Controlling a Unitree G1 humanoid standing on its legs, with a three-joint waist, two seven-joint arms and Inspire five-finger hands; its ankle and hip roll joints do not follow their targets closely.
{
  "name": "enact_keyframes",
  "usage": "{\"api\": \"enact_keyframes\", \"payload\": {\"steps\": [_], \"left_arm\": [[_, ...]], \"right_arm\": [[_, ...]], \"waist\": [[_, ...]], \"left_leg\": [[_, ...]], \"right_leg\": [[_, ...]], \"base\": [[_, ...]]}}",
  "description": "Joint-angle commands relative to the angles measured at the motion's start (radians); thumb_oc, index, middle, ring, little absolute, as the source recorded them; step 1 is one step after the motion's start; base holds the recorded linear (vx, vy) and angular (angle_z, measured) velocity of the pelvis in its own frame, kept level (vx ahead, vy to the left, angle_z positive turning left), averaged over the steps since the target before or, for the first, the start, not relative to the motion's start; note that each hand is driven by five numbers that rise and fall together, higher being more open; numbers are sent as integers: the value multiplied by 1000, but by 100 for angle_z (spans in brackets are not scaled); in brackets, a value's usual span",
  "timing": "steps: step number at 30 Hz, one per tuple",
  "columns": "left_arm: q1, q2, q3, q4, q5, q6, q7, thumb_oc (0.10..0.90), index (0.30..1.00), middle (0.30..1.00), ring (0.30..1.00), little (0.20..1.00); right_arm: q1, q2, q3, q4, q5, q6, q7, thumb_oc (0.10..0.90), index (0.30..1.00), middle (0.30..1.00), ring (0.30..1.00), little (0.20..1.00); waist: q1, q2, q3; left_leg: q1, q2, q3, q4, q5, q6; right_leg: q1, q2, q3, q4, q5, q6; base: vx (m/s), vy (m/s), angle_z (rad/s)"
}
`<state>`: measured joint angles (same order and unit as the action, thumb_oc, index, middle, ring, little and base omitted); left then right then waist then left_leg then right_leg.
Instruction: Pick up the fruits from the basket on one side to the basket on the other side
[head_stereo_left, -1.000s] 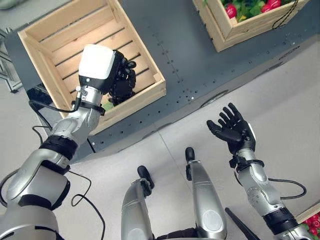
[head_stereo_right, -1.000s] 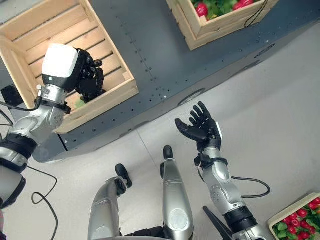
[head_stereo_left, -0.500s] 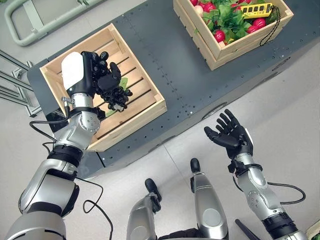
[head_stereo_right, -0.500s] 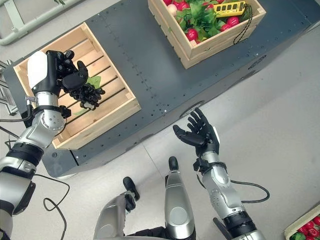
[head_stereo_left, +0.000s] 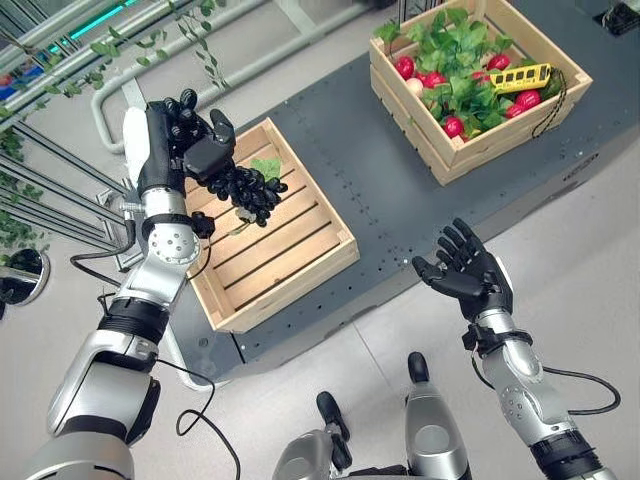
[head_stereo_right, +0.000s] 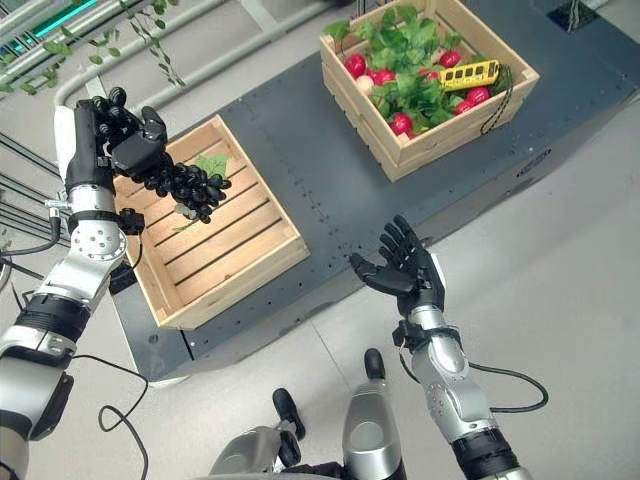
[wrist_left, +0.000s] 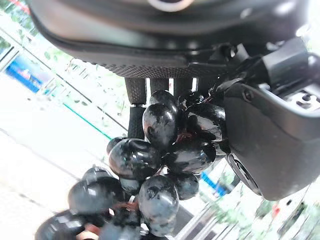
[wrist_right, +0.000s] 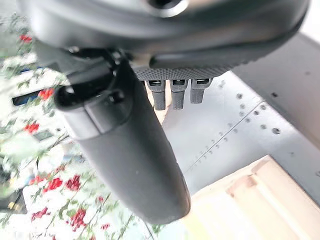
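Step in hand: a bunch of dark grapes (head_stereo_left: 246, 190) is held lifted over the slatted crate (head_stereo_left: 290, 262) at the table's (head_stereo_left: 380, 190) left end, clear of the slats; the carry stage is judged to be under way.
Left hand (head_stereo_left: 185, 140): fingers and thumb are curled round the top of the bunch, which hangs free below them, as the left wrist view confirms.
Right hand (head_stereo_left: 465, 272): held palm-up with fingers spread wide and nothing in it, off the table's front edge.
Other crate (head_stereo_left: 500, 125): seen at the table's right end, packed with green leaves, red fruits and a yellow toy bus (head_stereo_left: 520, 76).
Next move: a handover of the bunch to the waiting right hand is called for.
Hard to make out: a green leaf (head_stereo_left: 265, 167) lies behind the grapes; whether it is attached to the bunch cannot be told.
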<state>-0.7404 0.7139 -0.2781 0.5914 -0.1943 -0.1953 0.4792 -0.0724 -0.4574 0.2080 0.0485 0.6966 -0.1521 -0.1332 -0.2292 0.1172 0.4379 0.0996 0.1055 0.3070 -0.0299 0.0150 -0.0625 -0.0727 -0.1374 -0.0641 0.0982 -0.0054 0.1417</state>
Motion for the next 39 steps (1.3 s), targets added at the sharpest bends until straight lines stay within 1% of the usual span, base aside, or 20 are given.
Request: {"api": "enact_keyframes", "payload": {"steps": [1, 4, 5, 6, 7, 9, 10, 13, 14, 15, 16, 18, 19, 21, 23, 25, 28, 31, 35, 39], "left_arm": [[-4, 29, 92, -15, -30, -135, -24, 400, 300, 300, 300, 300], [-6, 39, 78, -42, -48, -148, -77, 400, 300, 300, 300, 300], [-7, 48, 67, -68, -73, -146, -125, 400, 300, 300, 300, 300], [-8, 50, 65, -71, -82, -149, -138, 400, 300, 300, 300, 300], [-6, 59, 59, -94, -121, -146, -194, 400, 300, 300, 300, 300], [1, 63, 55, -137, -160, -138, -269, 400, 300, 300, 300, 300], [4, 63, 53, -148, -169, -136, -288, 400, 300, 300, 300, 300], [9, 76, 45, -195, -214, -130, -380, 400, 300, 300, 300, 300], [7, 78, 43, -197, -220, -130, -389, 400, 300, 300, 300, 300], [-7, 80, 30, -199, -248, -136, -423, 400, 300, 300, 300, 300], [-13, 80, 26, -200, -258, -137, -434, 400, 300, 300, 300, 300], [-35, 74, 8, -212, -276, -136, -457, 400, 300, 300, 300, 300], [-40, 73, 3, -216, -279, -137, -460, 400, 300, 300, 300, 300], [-59, 62, -22, -227, -297, -143, -472, 400, 300, 300, 300, 300], [-77, 49, -42, -229, -309, -149, -491, 400, 300, 300, 300, 300], [-93, 29, -58, -232, -307, -149, -505, 400, 300, 300, 300, 300], [-121, 13, -84, -234, -320, -143, -522, 400, 300, 300, 300, 300], [-136, -10, -93, -244, -331, -134, -540, 400, 300, 300, 300, 300], [-160, -45, -114, -245, -349, -127, -555, 400, 300, 300, 300, 300], [-168, -73, -131, -252, -346, -119, -568, 400, 300, 300, 300, 300]], "right_arm": [[9, 38, 24, -99, -103, -89, 62, 800, 900, 900, 900, 900], [-8, 38, 32, -102, -101, -96, 63, 800, 900, 900, 900, 900], [-19, 43, 40, -98, -121, -106, 51, 800, 900, 900, 900, 900], [-22, 44, 41, -98, -130, -108, 46, 800, 900, 900, 900, 900], [-29, 44, 46, -94, -138, -114, 42, 800, 900, 900, 900, 900], [-35, 47, 51, -96, -143, -114, 55, 800, 900, 900, 900, 900], [-37, 47, 52, -97, -141, -111, 63, 800, 900, 900, 900, 900], [-58, 26, 61, -92, -138, -74, 140, 800, 900, 900, 900, 900], [-62, 20, 62, -92, -136, -68, 149, 800, 900, 900, 900, 900], [-87, 0, 65, -90, -124, -38, 186, 800, 900, 900, 900, 900], [-98, -7, 67, -87, -119, -27, 201, 800, 900, 900, 900, 900], [-157, -29, 79, -78, -81, 42, 249, 800, 900, 900, 900, 900], [-168, -32, 82, -76, -78, 55, 262, 800, 900, 900, 900, 900], [-242, -54, 107, -64, -30, 107, 292, 800, 900, 900, 900, 900], [-309, -51, 128, -36, 33, 131, 300, 800, 900, 900, 900, 900], [-354, -28, 147, -6, 59, 143, 305, 800, 900, 900, 900, 900], [-400, -8, 168, 23, 76, 139, 295, 800, 900, 900, 900, 900], [-433, 26, 175, 54, 112, 160, 322, 800, 900, 900, 900, 900], [-492, 51, 213, 101, 132, 207, 367, 800, 900, 900, 900, 900], [-525, 66, 234, 130, 142, 222, 380, 800, 900, 900, 900, 900]], "waist": [[16, -31, -255], [27, -29, -279], [37, -29, -295], [39, -29, -297], [47, -30, -308], [58, -31, -323], [61, -32, -327], [80, -33, -352], [82, -34, -355], [90, -37, -365], [94, -39, -370], [106, -47, -381], [108, -49, -383], [121, -60, -390], [133, -68, -396], [143, -74, -400], [153, -78, -407], [164, -81, -416], [177, -87, -424], [185, -93, -432]], "left_leg": [[-18, -58, -1, 62, -64, 42], [1, -58, -11, 43, -62, 41], [13, -57, -17, 29, -60, 40], [16, -57, -19, 26, -59, 40], [27, -56, -27, 10, -55, 40], [39, -54, -39, -11, -48, 39], [42, -54, -42, -16, -45, 39], [56, -49, -64, -57, -28, 33], [55, -47, -66, -57, -28, 31], [50, -42, -76, -57, -27, 27], [47, -40, -81, -57, -27, 25], [39, -36, -100, -57, -25, 21], [37, -35, -104, -57, -24, 20], [34, -28, -118, -57, -21, 16], [32, -22, -128, -57, -18, 13], [31, -18, -137, -57, -17, 12], [31, -13, -143, -57, -14, 10], [28, -10, -151, -57, -12, 9], [26, -7, -161, -57, -10, 7], [25, -6, -168, -57, -9, 6]], "right_leg": [[91, 1, -16, -87, -7, -75], [110, 2, -20, -102, -2, -74], [126, 2, -27, -115, 1, -73], [129, 1, -29, -117, 1, -72], [142, 1, -34, -130, 6, -71], [157, 0, -41, -149, 14, -68], [160, 0, -42, -155, 18, -67], [176, 2, -51, -185, 33, -61], [176, 2, -53, -185, 34, -61], [176, 2, -61, -185, 34, -59], [177, 2, -65, -185, 34, -58], [180, 6, -78, -185, 31, -59], [181, 6, -81, -185, 30, -60], [186, 8, -95, -185, 25, -65], [193, 8, -107, -185, 21, -70], [199, 10, -115, -185, 17, -74], [205, 10, -125, -185, 13, -76], [208, 11, -133, -185, 10, -79], [213, 11, -143, -185, 6, -80], [218, 10, -151, -185, 5, -79]], "base": [[36, -57, 6], [17, -54, -2], [0, -49, 2], [4, -74, 11], [6, -65, 11], [5, -70, 20], [2, -65, 22], [-7, -68, 7], [-27, -83, 14], [-26, -75, 13], [-30, -100, 11], [-22, -83, 6], [-24, -86, 9], [-23, -81, 13], [-15, -69, 11], [-7, -68, 8], [1, -57, 8], [5, -51, 8], [7, -40, 10], [0, 0, 0]]}}
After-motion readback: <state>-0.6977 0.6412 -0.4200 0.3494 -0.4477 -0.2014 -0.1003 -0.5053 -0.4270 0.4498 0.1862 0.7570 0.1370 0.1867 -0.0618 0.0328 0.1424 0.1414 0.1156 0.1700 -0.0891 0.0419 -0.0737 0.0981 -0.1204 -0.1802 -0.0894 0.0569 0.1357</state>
